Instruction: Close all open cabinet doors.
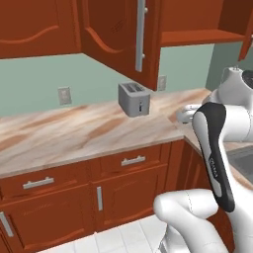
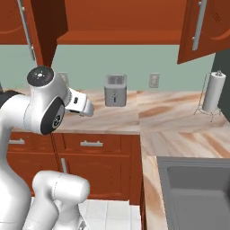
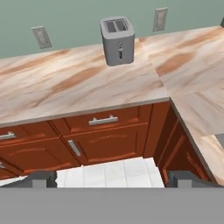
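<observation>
Two cabinet doors hang open above the counter. The left door (image 1: 116, 37) swings out toward me with its long silver handle (image 1: 141, 34); in the right base view it shows nearly edge-on (image 2: 47, 27). The right door (image 2: 204, 29) also stands open, and only its edge (image 1: 246, 29) shows in the left base view. Between them lies the bare cabinet shelf (image 1: 197, 35). My gripper (image 3: 112, 180) is open and holds nothing. It hangs over the floor, back from the counter's front edge, well below both doors (image 2: 83, 108), facing the counter and base cabinets.
A silver toaster (image 3: 118, 41) stands on the marble counter (image 3: 65, 87) against the wall. A paper towel holder (image 2: 213, 92) is at the right, a sink (image 2: 197, 193) in the near right counter. A closed wall cabinet (image 1: 34, 24) sits further left.
</observation>
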